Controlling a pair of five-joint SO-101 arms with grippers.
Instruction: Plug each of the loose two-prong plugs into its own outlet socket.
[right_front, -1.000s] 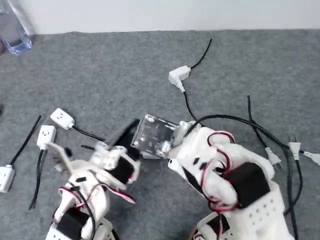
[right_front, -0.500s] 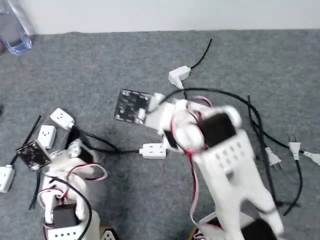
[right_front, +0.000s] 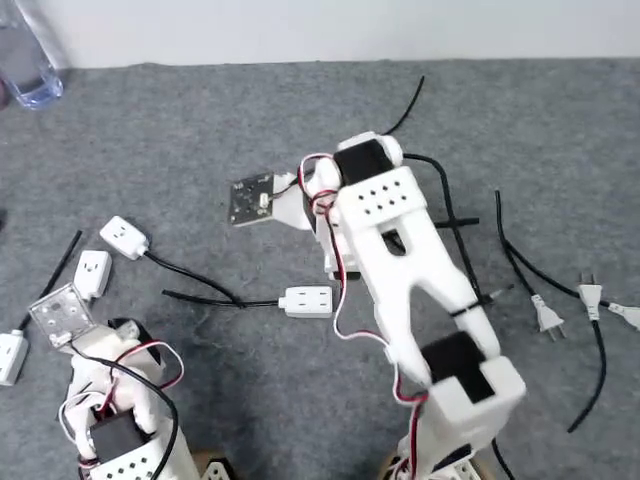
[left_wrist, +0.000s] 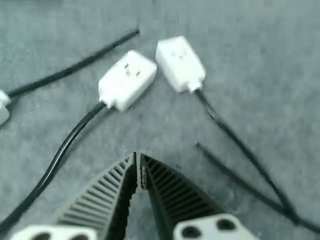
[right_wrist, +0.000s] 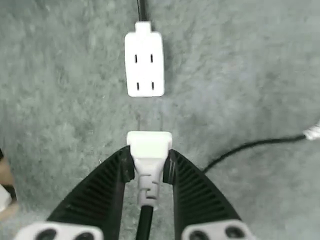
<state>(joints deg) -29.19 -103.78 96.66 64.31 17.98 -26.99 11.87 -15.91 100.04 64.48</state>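
My right gripper (right_wrist: 149, 159) is shut on a white two-prong plug (right_wrist: 149, 147). Its prongs point at a white outlet socket (right_wrist: 144, 65) lying a short gap ahead on the grey carpet. In the high view that socket (right_front: 308, 301) lies beside my stretched-out right arm (right_front: 400, 230), whose gripper is tucked beneath it. My left gripper (left_wrist: 138, 165) is shut and holds nothing, hovering short of two white sockets (left_wrist: 127, 80) (left_wrist: 180, 65). Those sockets (right_front: 124, 236) (right_front: 93, 272) lie at the left, near my left arm (right_front: 110, 400). Three loose plugs (right_front: 546, 316) (right_front: 590, 295) rest at the far right.
A third socket (right_front: 12, 355) lies at the left edge. Black cables (right_front: 200, 285) trail across the carpet between the sockets and around the right arm. A clear bottle (right_front: 25, 60) stands at the back left corner.
My right arm has swung away from the front and stretched toward the back, carrying the plug. My left arm has pulled back to the front left. The middle socket came into sight.
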